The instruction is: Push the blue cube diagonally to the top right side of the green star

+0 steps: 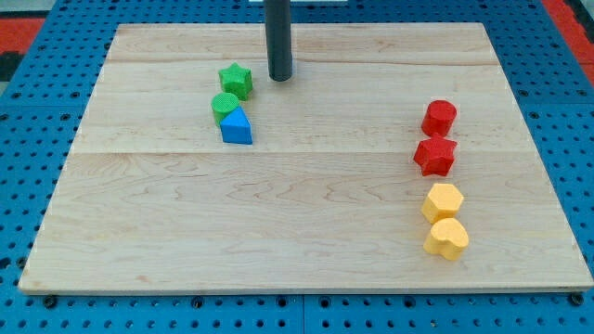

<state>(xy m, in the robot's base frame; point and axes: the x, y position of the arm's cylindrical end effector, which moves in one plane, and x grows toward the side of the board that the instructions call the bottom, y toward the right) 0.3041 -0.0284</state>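
The green star (237, 81) lies on the wooden board at the upper left of centre. A green round block (225, 106) sits just below it, and a blue block (237, 126), wedge-like in shape, touches that one from below. My tip (280, 77) stands on the board just to the right of the green star, a small gap apart, and up and to the right of the blue block. It is at the blue cube, which is almost wholly hidden behind it.
On the view's right stand a red rounded block (439, 118), a red star (435, 157), a yellow hexagon-like block (443, 201) and a yellow heart-like block (447, 238) in a column. The wooden board (297, 241) lies on a blue pegboard.
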